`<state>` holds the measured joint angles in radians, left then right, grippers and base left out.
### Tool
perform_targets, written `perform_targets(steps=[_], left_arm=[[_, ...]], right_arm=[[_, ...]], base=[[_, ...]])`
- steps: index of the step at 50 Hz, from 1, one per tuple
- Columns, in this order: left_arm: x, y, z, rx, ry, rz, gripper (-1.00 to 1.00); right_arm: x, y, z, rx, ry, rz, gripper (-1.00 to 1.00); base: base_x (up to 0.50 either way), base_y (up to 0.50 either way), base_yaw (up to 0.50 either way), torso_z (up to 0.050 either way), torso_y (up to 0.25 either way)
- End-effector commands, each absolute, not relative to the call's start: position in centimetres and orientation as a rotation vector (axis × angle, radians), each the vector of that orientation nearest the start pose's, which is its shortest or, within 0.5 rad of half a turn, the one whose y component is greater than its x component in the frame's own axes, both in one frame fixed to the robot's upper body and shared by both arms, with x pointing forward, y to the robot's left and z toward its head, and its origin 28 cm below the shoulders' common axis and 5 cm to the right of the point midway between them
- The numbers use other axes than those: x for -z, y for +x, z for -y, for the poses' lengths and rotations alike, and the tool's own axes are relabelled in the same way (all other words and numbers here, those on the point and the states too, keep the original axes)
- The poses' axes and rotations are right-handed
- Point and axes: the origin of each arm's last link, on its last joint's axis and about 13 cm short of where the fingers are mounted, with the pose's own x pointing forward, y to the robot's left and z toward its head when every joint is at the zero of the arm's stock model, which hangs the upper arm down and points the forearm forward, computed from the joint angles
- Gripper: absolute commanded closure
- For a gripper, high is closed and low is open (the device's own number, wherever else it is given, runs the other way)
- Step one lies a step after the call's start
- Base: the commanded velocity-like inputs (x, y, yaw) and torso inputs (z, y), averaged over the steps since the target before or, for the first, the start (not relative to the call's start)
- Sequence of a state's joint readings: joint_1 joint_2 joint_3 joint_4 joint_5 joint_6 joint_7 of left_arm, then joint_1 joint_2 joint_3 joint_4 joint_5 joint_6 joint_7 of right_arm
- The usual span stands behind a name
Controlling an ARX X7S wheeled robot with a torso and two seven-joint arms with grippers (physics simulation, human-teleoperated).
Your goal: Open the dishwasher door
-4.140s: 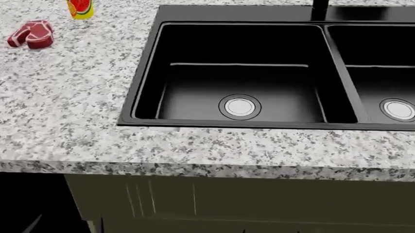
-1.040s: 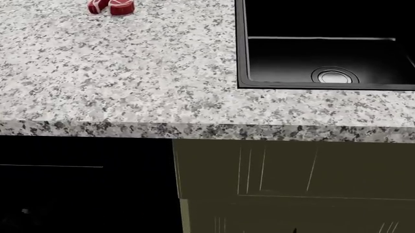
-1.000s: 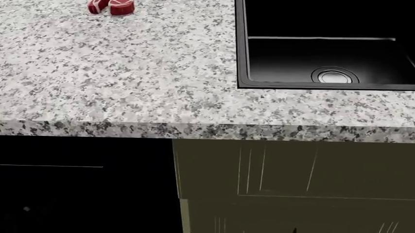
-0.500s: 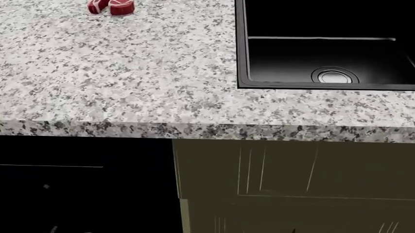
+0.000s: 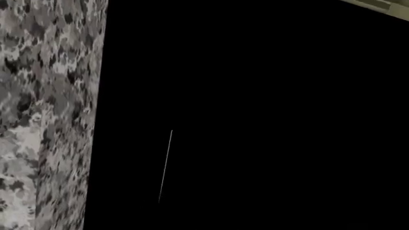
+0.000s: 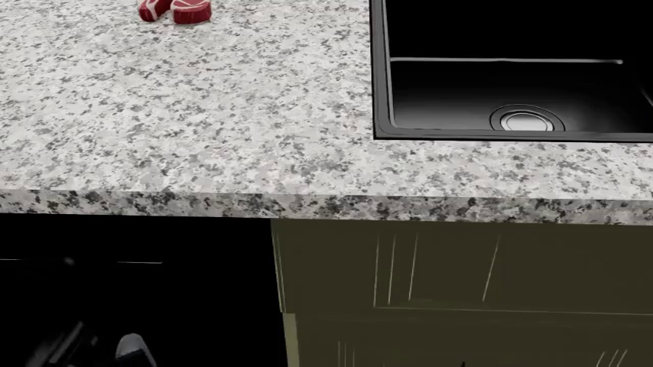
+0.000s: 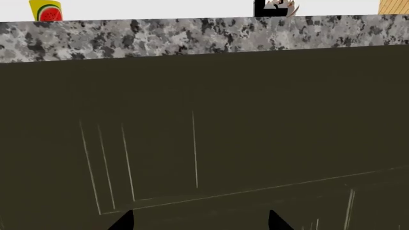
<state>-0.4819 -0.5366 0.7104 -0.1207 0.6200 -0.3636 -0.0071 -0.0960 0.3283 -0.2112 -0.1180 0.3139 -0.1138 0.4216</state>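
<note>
Dishwasher door (image 6: pixel 133 290), a plain black panel, sits under the granite counter (image 6: pixel 183 122), left of the olive cabinet (image 6: pixel 459 283). Our left gripper (image 6: pixel 102 350) approaches low; we cannot tell its opening. Our right gripper (image 7: pixel 200 221) fingertips stand apart. With no handle visible, we may slip off.

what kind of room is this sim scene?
Most likely a kitchen: a speckled granite countertop with a black sink basin set into it, an olive-green cabinet front below, and beside that the black dishwasher door. Red meat pieces lie on the counter.
</note>
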Motion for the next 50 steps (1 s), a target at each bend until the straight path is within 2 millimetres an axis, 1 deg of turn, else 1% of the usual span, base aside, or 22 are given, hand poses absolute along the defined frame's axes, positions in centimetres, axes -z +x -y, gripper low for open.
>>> perform_targets(steps=[1, 8, 15, 20, 23, 28, 33, 42, 43, 50], left_arm=[[-8.2, 29.9, -27.6, 0.197, 1.377, 0.006, -1.00], [-8.5, 30.7, -27.5, 0.199, 1.392, 0.017, -1.00], [-8.7, 32.3, -27.6, 0.204, 1.409, 0.020, -1.00], [-8.6, 33.0, -27.5, 0.207, 1.412, 0.021, -1.00], [-8.5, 33.3, -27.5, 0.211, 1.414, 0.016, -1.00], [-9.0, 33.2, -27.5, 0.213, 1.423, 0.007, -1.00], [-8.3, 33.7, -27.6, 0.225, 1.435, -0.005, -1.00], [-8.4, 33.5, -27.6, 0.225, 1.441, -0.009, -1.00], [-8.4, 33.5, -27.6, 0.227, 1.441, -0.010, 1.00], [-8.2, 33.6, -27.7, 0.225, 1.444, -0.007, 1.00]], right_arm=[[-2.3, 18.5, 12.6, 0.188, 0.035, 0.055, -1.00], [-2.3, 18.5, 12.7, 0.192, 0.036, 0.058, -1.00], [-2.3, 18.5, 12.7, 0.193, 0.038, 0.059, -1.00], [-2.3, 18.5, 12.8, 0.198, 0.038, 0.059, -1.00], [-2.3, 18.4, 12.8, 0.199, 0.039, 0.058, -1.00], [-2.3, 18.4, 12.8, 0.200, 0.039, 0.059, -1.00], [-2.2, 18.5, 12.8, 0.201, 0.038, 0.058, -1.00], [-2.1, 18.4, 12.9, 0.203, 0.039, 0.057, -1.00], [-2.1, 18.3, 12.8, 0.203, 0.038, 0.056, -1.00], [-2.0, 18.3, 12.9, 0.203, 0.039, 0.055, -1.00]], base=[[0.00, 0.00, 0.00, 0.000, 0.000], [0.00, 0.00, 0.00, 0.000, 0.000], [0.00, 0.00, 0.00, 0.000, 0.000], [0.00, 0.00, 0.00, 0.000, 0.000], [0.00, 0.00, 0.00, 0.000, 0.000], [0.00, 0.00, 0.00, 0.000, 0.000], [0.00, 0.00, 0.00, 0.000, 0.000], [0.00, 0.00, 0.00, 0.000, 0.000], [0.00, 0.00, 0.00, 0.000, 0.000], [0.00, 0.00, 0.00, 0.000, 0.000]])
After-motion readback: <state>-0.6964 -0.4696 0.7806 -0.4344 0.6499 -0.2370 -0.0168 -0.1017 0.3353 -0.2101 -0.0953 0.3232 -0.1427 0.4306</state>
